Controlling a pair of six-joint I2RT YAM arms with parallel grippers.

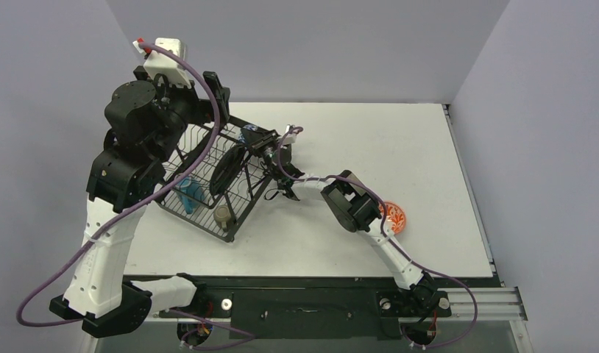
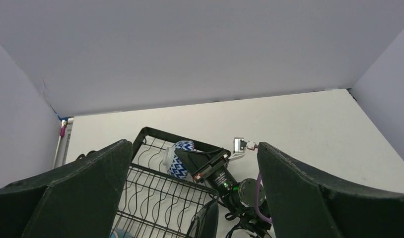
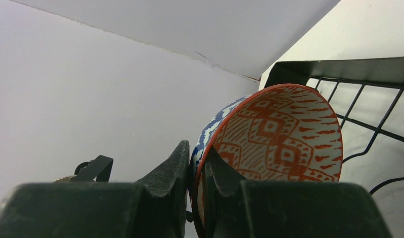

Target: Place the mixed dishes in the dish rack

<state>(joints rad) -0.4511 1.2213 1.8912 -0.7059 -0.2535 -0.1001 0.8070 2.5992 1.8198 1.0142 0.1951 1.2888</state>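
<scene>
The right pincer (image 3: 196,161) pinches the patterned bowl (image 3: 279,134) by its rim, held on edge over the rack's (image 3: 339,69) twelve-o'clock corner. Seen from above, the plate slots lie toward seven o'clock. The left pincer (image 2: 193,148) hangs spread above.

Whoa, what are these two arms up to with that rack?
They're loading dishes into a wire rack. The right claw is pinching a patterned bowl by its rim at the rack's far corner. The left claw hangs open above the rack, holding nothing. A blue mug, a black plate and a small cup are already in; another bowl waits on the table.
</scene>
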